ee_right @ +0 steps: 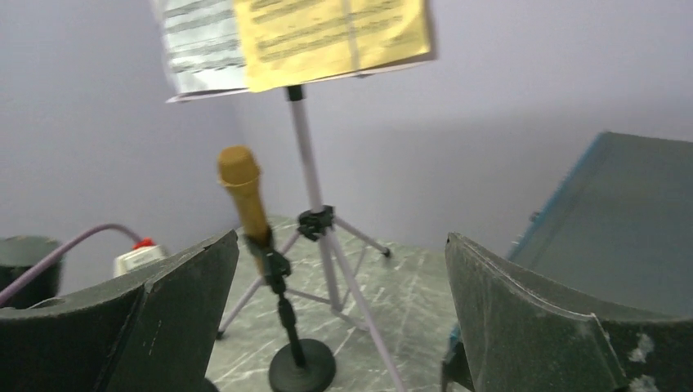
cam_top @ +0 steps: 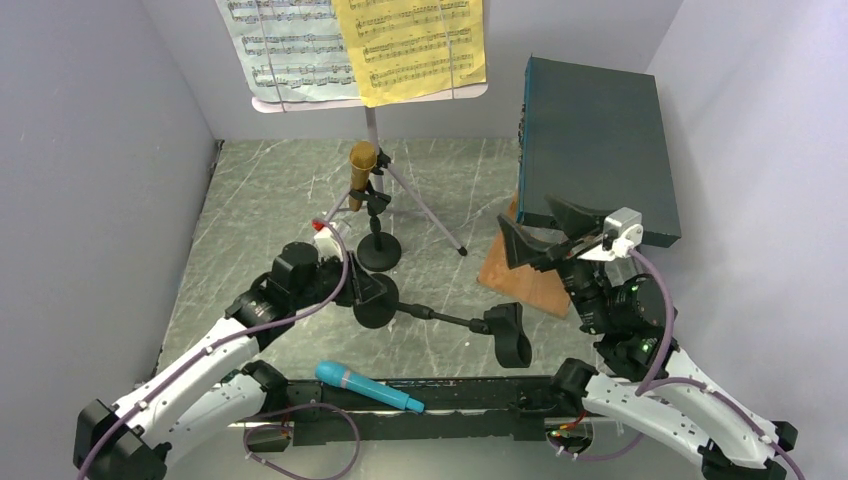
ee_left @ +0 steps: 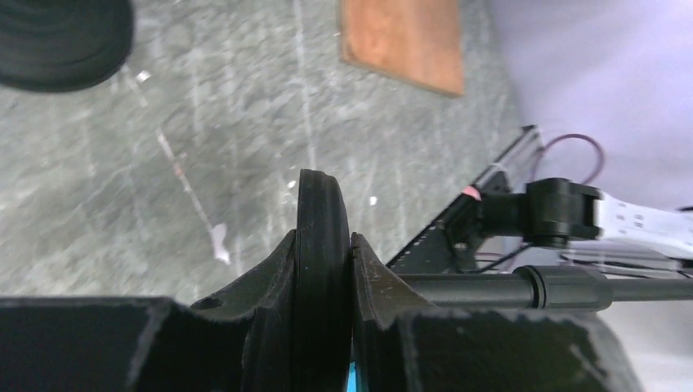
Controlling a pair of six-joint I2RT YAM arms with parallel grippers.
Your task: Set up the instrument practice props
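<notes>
The music desk point(cam_top: 370, 98) stands at the back on silver tripod legs point(cam_top: 425, 205), with a white page point(cam_top: 285, 45) and a yellow page point(cam_top: 410, 45) on it. The gold microphone point(cam_top: 361, 168) sits upright in one black holder point(cam_top: 379, 252). The second holder point(cam_top: 440, 318) is held sideways in the air. My left gripper point(cam_top: 362, 288) is shut on its round base point(ee_left: 321, 245), pinched edge-on between the fingers. The blue microphone point(cam_top: 368, 387) lies at the near edge. My right gripper point(cam_top: 540, 232) is open and empty, raised at the right; its view shows the gold microphone point(ee_right: 243, 192) and the stand point(ee_right: 315, 188).
A large dark teal box point(cam_top: 595, 140) leans at the back right. A flat brown wooden board point(cam_top: 525, 280) lies below it, under my right gripper. Walls close in the left, back and right sides. A black rail point(cam_top: 450, 400) runs along the near edge.
</notes>
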